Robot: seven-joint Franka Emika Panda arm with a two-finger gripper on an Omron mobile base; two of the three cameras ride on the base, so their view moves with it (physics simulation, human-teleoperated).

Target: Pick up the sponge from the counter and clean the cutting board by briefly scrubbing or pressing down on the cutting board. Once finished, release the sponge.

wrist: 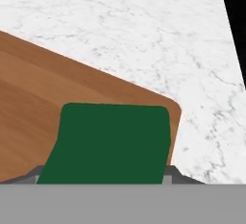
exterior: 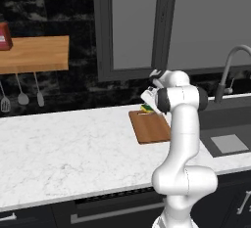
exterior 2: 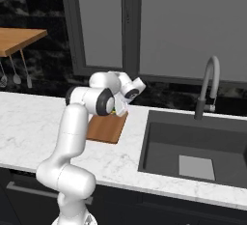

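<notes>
The sponge (wrist: 108,141) sits clamped in my gripper (wrist: 103,180) on the cutting board (wrist: 33,98) corner, sink (exterior 2: 193,142) beside

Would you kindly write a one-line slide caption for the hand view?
The claw holds the sponge, green side showing, over a corner of the cutting board on the marble counter.

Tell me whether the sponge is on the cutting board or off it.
On or over it: the sponge, green side showing, sits between the shut gripper fingers above the cutting board corner. Contact cannot be told.
</notes>
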